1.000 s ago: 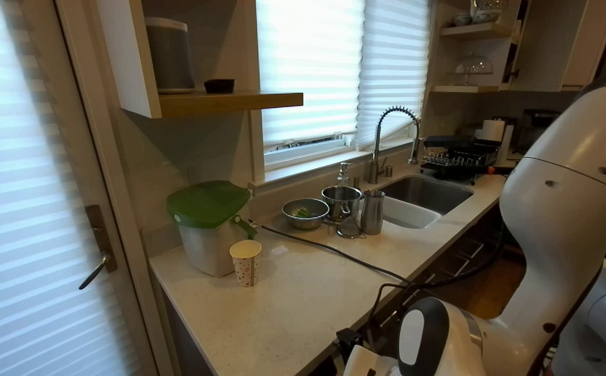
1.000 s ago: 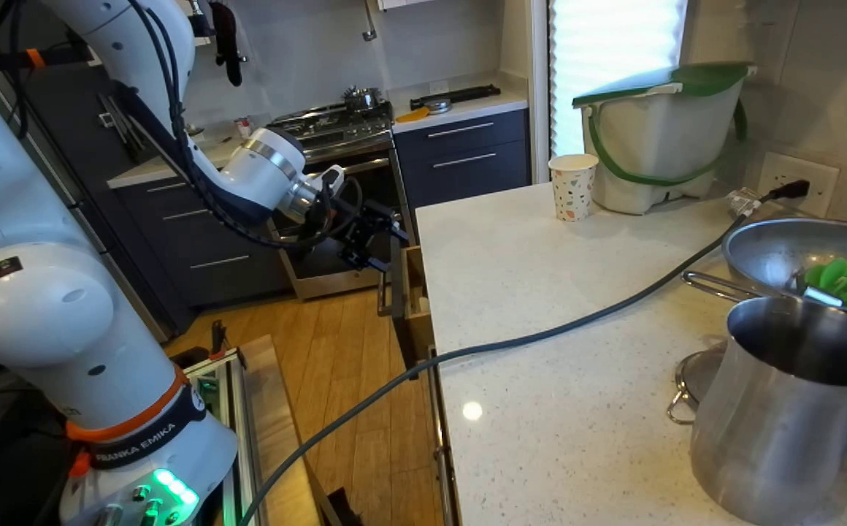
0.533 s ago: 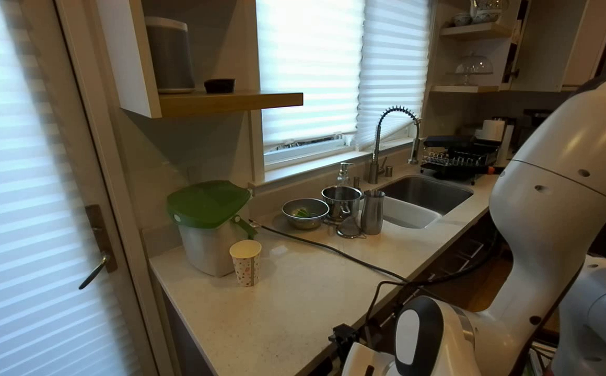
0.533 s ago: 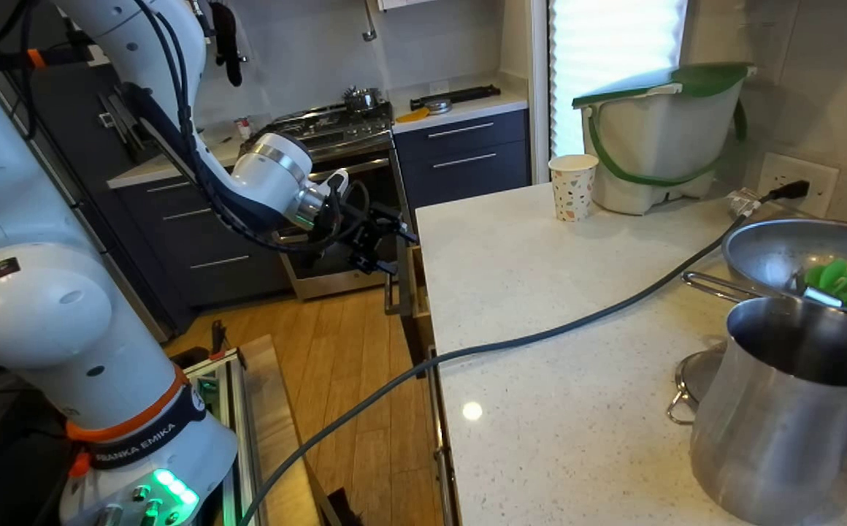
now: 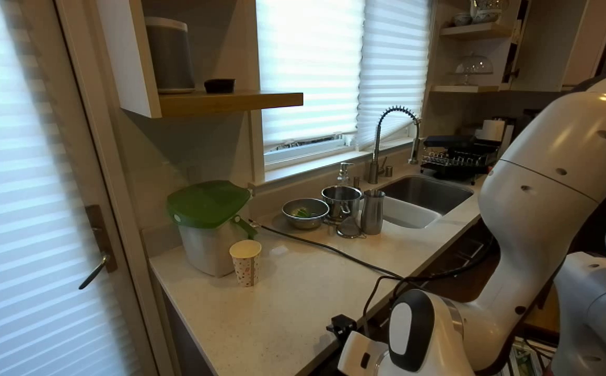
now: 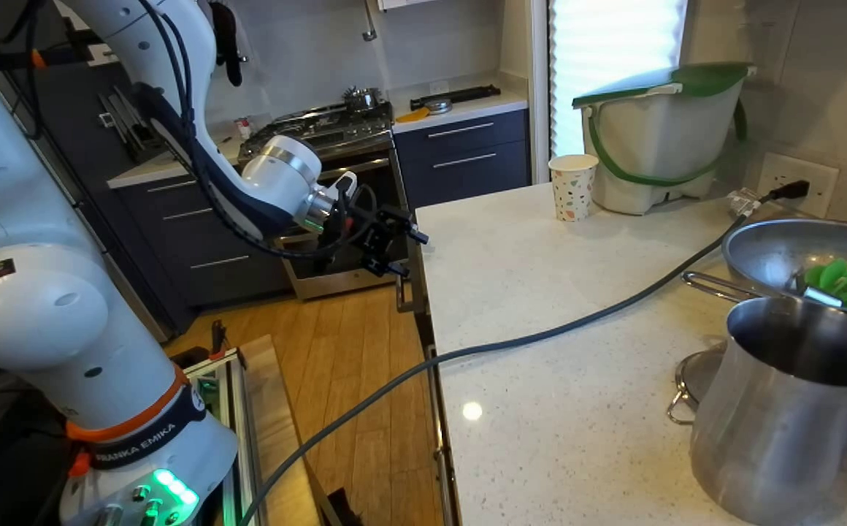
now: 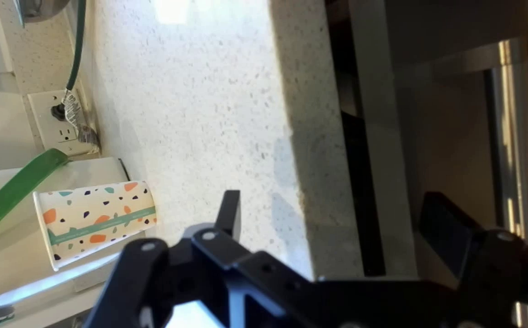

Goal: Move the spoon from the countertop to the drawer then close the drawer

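The spoon is out of view or hidden. The pale countertop also shows in the wrist view. The drawer stands only slightly out from under the countertop's edge. Its dark front with a handle shows in an exterior view. In the wrist view a narrow dark gap lies between the countertop and the top edge of the drawer front; its inside is too dark to make out. My gripper is open at the drawer front. In the wrist view the open gripper spans the countertop edge and drawer front, with nothing between its fingers.
A patterned paper cup stands beside a bin with a green lid on the countertop. A dark cable crosses the countertop and hangs over its edge. A metal pitcher and metal bowl stand further along.
In an exterior view my gripper has moved right, toward the countertop. The drawer has slid inward with it, and its wooden inside, visible before, no longer shows there.
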Tool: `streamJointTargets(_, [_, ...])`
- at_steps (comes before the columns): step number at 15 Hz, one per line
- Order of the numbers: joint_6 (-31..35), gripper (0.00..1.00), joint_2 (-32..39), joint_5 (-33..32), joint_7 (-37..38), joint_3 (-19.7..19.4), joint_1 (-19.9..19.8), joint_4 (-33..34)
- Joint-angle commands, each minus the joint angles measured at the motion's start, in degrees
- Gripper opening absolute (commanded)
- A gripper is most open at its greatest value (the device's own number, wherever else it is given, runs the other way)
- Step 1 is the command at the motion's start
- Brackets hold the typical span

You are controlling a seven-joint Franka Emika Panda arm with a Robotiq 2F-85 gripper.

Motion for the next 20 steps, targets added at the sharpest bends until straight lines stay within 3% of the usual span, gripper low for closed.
streamJointTargets(1, [0.95, 1.0, -0.23, -0.15, 1.5, -0.82, -0.97, -0.06])
streamJointTargets(5, [3.68, 1.0, -4.68, 5.64, -0.26, -1.38, -1.6, -0.8])
streamJointTargets(9, [6.66, 1.0, -11.06, 15.51, -4.83, -2.46, -1.59, -2.18])
streamJointTargets(15, [12.21, 1.0, -19.07, 42.37, -16.95, -6.18, -0.76, -3.36])
streamJointTargets(20, [8.06, 1.0, -24.61, 65.1, -25.24, -11.23, 4.24, -3.22])
